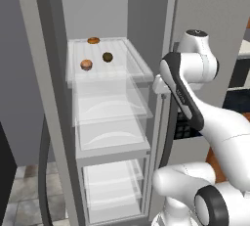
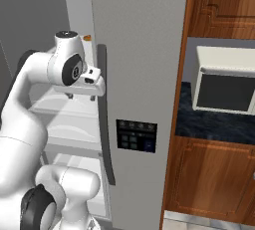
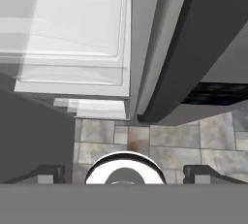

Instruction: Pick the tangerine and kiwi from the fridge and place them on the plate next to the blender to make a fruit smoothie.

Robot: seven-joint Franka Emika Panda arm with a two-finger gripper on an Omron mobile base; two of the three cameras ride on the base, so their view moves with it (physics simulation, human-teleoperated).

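**Me:** Kitchen with wood cabinets and a stone-tile floor; the fridge (image 1: 34,98) stands with its left side open, clear glass shelves stacked inside. My gripper (image 3: 124,170) points down at the floor beside the closed door, fingers spread wide, nothing between them.

**Colleague:** Where's the fruit?

**Me:** On the top glass shelf (image 1: 105,61). The kiwi (image 1: 107,56) is the dark one toward the right. Two orange fruits sit near it: one at the front left (image 1: 86,64), one at the back (image 1: 93,40). I'd guess the front one is the tangerine, but I cannot tell them apart for sure.

**Colleague:** What worries you?

**Me:** Three things. Picking the wrong orange fruit, since they look alike. Nudging a round fruit so it rolls along the glass or off the front edge, if I come in low or off-centre. And clipping the fridge frame: my arm is folded close against the closed door and its long dark handle (image 2: 103,109), so swinging the hand up into the opening leaves little room.

**Colleague:** Anything else around?

**Me:** A microwave (image 2: 225,79) sits on the dark counter to the right of the fridge, well clear of my reach path. The shelf's raised rim is what I must get over.
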